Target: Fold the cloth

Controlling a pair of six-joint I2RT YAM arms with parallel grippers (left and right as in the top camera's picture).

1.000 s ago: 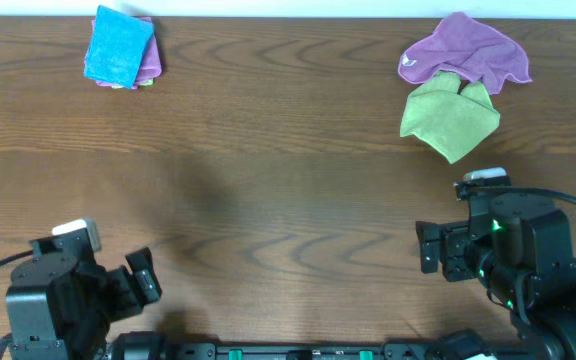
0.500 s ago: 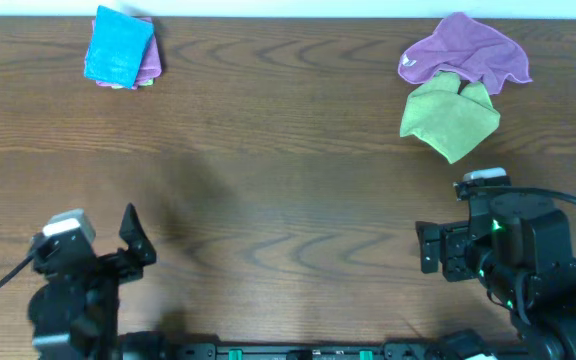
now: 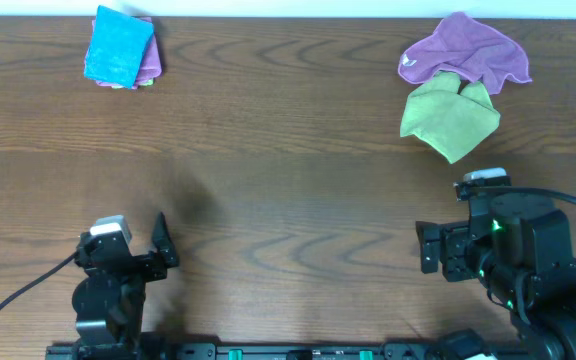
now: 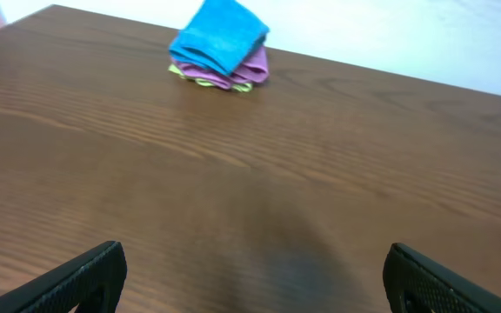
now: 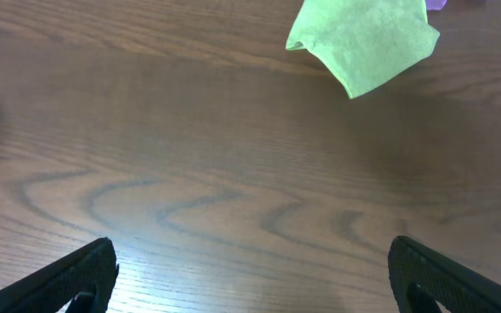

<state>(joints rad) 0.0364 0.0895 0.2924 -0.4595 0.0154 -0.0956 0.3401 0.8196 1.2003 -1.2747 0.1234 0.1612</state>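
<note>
The cloth (image 3: 119, 46) is sky-blue and lies folded on top of a small stack at the far left of the table; the left wrist view shows the cloth (image 4: 220, 33) far ahead. My left gripper (image 4: 252, 276) is open near the front edge, with bare wood between its fingers and nothing held. In the overhead view one of its fingers (image 3: 163, 242) shows at the lower left. My right gripper (image 5: 252, 276) is also open and empty at the front right, well away from the cloth.
Under the blue cloth lie a folded purple cloth (image 4: 249, 69) and a yellow-green one (image 4: 200, 82). At the far right a crumpled purple cloth (image 3: 465, 53) lies partly under a yellow-green cloth (image 3: 451, 117), just beyond my right arm (image 3: 513, 250). The table's far edge (image 3: 288, 18) meets a white wall.
My left arm has moved to the right along the front edge and turned to face the far side. The right arm and all cloths are unchanged.
</note>
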